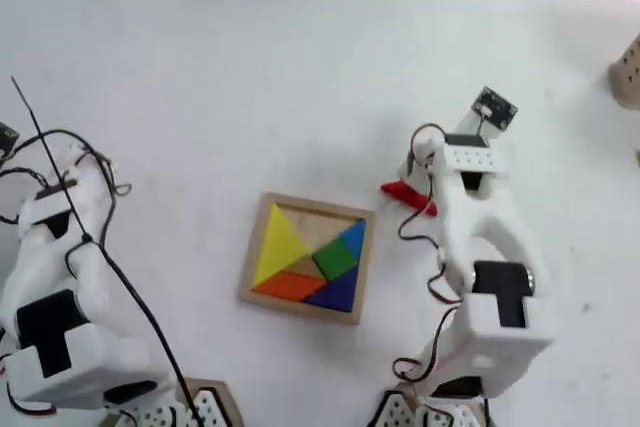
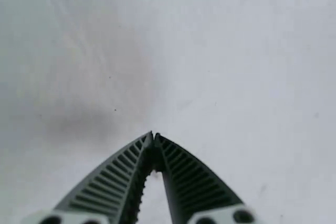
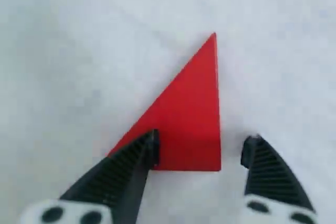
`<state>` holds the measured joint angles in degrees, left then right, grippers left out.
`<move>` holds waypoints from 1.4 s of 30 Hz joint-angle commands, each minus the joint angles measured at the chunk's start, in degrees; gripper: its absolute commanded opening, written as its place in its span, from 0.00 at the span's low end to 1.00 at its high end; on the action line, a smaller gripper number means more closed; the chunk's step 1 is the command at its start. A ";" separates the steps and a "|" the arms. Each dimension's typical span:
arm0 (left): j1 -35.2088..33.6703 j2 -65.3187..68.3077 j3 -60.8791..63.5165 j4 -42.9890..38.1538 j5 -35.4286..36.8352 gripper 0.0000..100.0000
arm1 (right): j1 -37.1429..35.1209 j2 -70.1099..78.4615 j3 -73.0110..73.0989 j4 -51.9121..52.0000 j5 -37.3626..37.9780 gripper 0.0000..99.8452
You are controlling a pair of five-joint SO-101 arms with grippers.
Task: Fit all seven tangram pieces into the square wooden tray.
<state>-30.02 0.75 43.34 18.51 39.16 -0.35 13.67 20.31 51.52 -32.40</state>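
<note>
Leans the right arm (image 1: 480, 247) forward over the table (image 1: 200, 97), just right of the wooden tray (image 1: 255, 252). Spreads the right pincer (image 3: 202, 145) wide astride the red triangle (image 3: 184, 114), lying flat outside the tray, one fingertip over its edge. Tucks the left arm (image 1: 50, 287) at near left, left pincer (image 2: 153, 139) pressed together above bare table.
</note>
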 commanded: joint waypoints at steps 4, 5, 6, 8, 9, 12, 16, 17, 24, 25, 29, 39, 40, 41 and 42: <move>0.75 -0.31 -1.23 -1.14 -0.79 0.02 | -3.65 5.93 -9.93 6.81 -0.53 0.26; 0.75 -0.31 -1.23 -1.14 -0.79 0.02 | -4.26 6.29 -10.64 6.99 -0.53 0.27; 0.75 -0.31 -1.23 -1.14 -0.79 0.02 | -4.62 6.55 -11.34 6.99 -0.44 0.30; 0.75 -0.31 -1.23 -1.14 -0.79 0.02 | -5.23 6.64 -12.75 7.08 0.00 0.35; 0.75 -0.31 -1.23 -1.14 -0.79 0.02 | -5.41 6.64 -13.45 7.16 0.88 0.36; 0.75 -0.31 -1.23 -1.14 -0.79 0.02 | -5.49 7.08 -14.77 7.87 1.32 0.36; 0.75 -0.31 -1.23 -1.14 -0.79 0.02 | -5.23 7.16 -15.03 7.43 -0.79 0.36; 0.75 -0.31 -1.23 -1.14 -0.79 0.02 | -5.23 6.73 -15.03 7.43 -1.49 0.36; 0.75 -0.31 -1.23 -1.23 -0.88 0.02 | -4.18 4.26 -16.35 10.42 -8.00 0.34; 0.75 -0.31 -1.23 -1.23 -0.88 0.02 | -4.18 4.18 -16.44 10.42 -9.14 0.33; 1.10 -0.31 -1.23 -1.32 -0.88 0.02 | -4.26 4.44 -16.26 10.24 -9.58 0.30; 1.01 -0.31 -1.23 -1.14 -0.88 0.02 | 4.26 10.68 -18.46 12.79 -3.87 0.30; 1.01 -0.31 -1.23 -1.14 -0.88 0.02 | 5.76 10.77 -18.73 13.85 -2.02 0.30; 1.01 -0.31 -1.23 -1.14 -0.88 0.02 | 7.16 10.77 -18.73 14.81 -0.26 0.30; 1.01 -0.31 -1.23 -1.14 -0.88 0.02 | 8.57 10.68 -18.73 15.96 1.49 0.30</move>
<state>-29.58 0.75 43.34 18.51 38.81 3.60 24.40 2.46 64.35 -35.82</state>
